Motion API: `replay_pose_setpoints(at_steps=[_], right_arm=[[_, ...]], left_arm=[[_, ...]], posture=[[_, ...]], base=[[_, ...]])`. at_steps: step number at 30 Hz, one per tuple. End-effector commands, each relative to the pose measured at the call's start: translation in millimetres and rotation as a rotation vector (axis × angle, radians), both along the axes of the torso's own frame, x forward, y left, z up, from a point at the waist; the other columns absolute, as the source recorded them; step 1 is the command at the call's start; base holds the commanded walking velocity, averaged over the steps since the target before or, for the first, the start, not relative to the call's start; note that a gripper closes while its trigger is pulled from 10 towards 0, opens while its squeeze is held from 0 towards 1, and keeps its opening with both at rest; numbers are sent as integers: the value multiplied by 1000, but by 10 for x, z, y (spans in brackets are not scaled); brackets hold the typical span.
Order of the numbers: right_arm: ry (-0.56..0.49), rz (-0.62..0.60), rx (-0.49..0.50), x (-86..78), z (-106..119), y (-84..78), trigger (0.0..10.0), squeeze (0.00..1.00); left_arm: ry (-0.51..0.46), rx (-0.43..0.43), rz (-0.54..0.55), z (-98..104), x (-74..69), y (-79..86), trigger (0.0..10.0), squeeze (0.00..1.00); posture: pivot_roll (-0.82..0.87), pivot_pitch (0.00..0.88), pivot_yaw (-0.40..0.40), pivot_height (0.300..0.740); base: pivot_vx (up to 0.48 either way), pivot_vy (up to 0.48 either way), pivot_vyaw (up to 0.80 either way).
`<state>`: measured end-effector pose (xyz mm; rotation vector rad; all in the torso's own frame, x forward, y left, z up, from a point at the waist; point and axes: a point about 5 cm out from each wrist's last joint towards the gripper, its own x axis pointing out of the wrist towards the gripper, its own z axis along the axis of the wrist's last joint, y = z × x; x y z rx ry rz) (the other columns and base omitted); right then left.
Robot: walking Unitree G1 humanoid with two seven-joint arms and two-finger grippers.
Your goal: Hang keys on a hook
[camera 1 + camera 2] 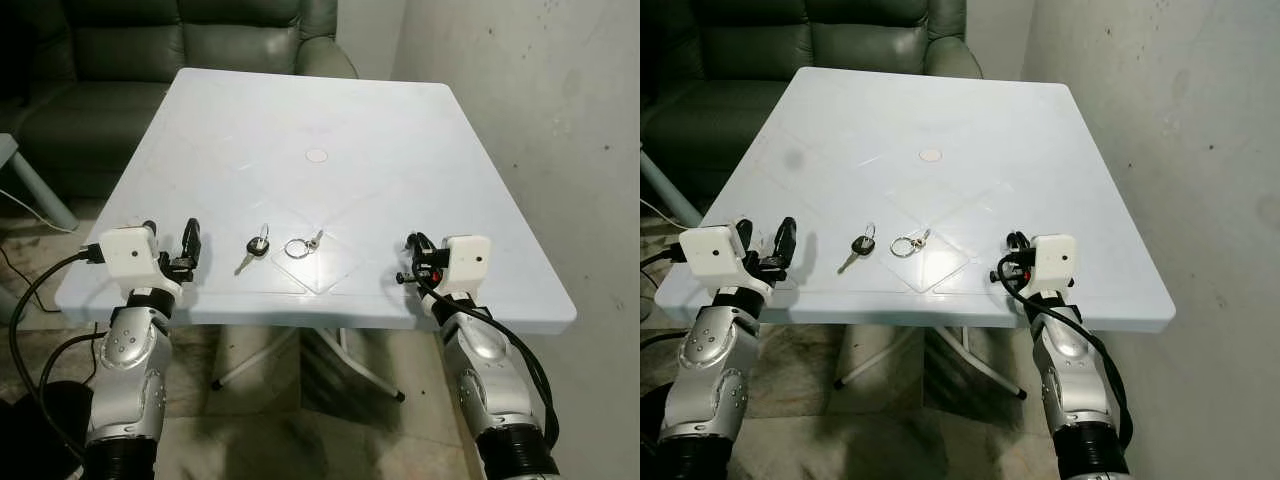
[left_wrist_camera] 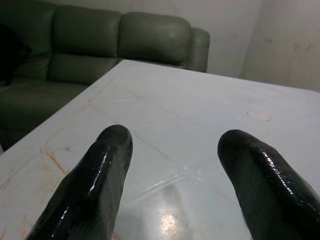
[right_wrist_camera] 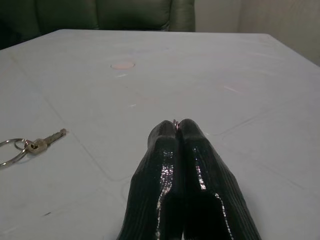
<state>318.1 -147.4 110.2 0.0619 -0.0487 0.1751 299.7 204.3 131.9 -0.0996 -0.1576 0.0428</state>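
Two keys lay on table (image 1: 420, 130): black-headed key (image 1: 255, 249) at 9 o'clock of ringed key (image 1: 302, 245); sofa (image 1: 190, 50) at 12 o'clock.

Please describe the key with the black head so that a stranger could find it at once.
On the white table, look near the front edge, between the two grippers. Two keys lie there side by side; the black-headed key is the one nearer the left gripper, while its neighbour, the ringed key, is all metal.
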Motion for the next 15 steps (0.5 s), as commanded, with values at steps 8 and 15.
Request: replay_pose_setpoints(at_steps=[8,15], right_arm=[[-103,1,14,-87,117,-24,10000,0],[-129,42,36,-261,108,54,10000,0]], left_arm=[[-26,-25,22,26,-145,67,10000,0],[-11,-38,27,-21,-305,160,10000,0]], posture=[[-88,25,7,740],[-99,25,16,740]], base=[[0,0,0],[0,0,0]])
